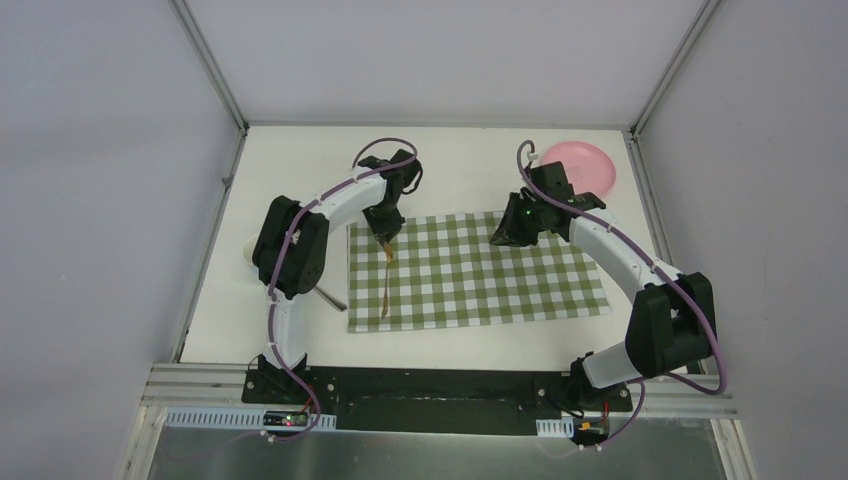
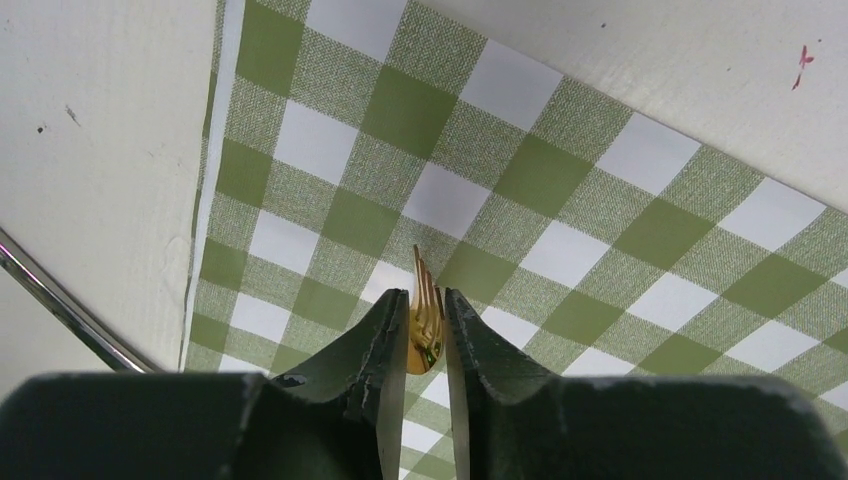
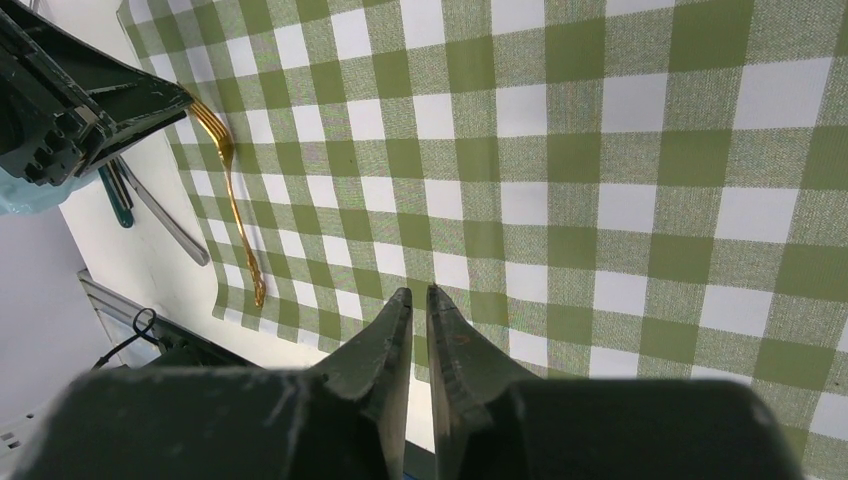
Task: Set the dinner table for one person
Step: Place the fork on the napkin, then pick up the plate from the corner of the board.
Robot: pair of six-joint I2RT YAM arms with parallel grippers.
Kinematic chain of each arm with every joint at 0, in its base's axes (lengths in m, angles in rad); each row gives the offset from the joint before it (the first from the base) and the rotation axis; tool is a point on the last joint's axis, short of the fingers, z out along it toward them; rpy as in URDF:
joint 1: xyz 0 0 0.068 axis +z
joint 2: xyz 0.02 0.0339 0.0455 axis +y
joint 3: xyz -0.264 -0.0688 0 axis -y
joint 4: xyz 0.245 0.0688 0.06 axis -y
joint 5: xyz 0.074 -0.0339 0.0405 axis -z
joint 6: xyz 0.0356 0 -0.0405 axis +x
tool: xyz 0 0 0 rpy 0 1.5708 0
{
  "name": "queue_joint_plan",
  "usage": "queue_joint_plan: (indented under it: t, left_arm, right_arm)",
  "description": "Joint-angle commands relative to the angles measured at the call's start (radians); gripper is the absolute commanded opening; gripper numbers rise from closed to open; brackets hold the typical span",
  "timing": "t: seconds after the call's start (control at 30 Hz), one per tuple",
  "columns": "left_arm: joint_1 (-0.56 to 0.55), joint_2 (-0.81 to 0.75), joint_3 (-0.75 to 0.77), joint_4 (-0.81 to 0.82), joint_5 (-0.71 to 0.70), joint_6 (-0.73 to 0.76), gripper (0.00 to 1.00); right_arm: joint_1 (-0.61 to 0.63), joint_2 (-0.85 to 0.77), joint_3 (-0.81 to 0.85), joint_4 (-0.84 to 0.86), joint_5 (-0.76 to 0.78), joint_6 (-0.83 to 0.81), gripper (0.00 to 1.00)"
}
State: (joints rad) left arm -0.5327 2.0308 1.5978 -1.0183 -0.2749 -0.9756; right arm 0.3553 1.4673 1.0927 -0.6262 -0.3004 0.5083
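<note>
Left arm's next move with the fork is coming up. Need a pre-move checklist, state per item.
1. Left gripper grip on gold fork: fingers clamp it at the tines. ok.
2. Fork over checked cloth: it runs along the cloth's left strip, handle toward the near edge. ok.
3. Fork resting flat on the cloth: cannot tell.
4. Right gripper out of the way: shut, holding nothing, above the cloth, apart from the fork. ok.
5. Pink plate in the setting: at the far right corner of the dinner table, off the cloth. not ok.
6. Other cutlery placed: on bare table beside the cloth's left edge. not ok.
</note>
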Motion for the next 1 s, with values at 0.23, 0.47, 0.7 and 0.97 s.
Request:
queue_joint_plan:
  t: [0.23,0.47,0.7,0.97]
  left_arm:
    - [0.001,-0.252,-0.082,0.168,-0.051,0.174,0.52]
    - [0.004,-0.367,-0.074,0.097,-0.191,0.223,0.42]
    - [0.047,-0.449,-0.134,-0.047,-0.394,0.117,0.31]
    - [0.12,-0.462,-0.183,-0.19,-0.454,0.01,0.54]
  right_arm:
    - [0.005,0.002,-0.006,0.04,-0.002,0.002,0.15]
    - [0.005,0.036,-0.025,0.07,-0.016,-0.006,0.14]
    - [0.004,0.044,-0.016,0.073,-0.025,-0.011,0.14]
    - [0.005,0.034,-0.026,0.075,-0.033,-0.009,0.14]
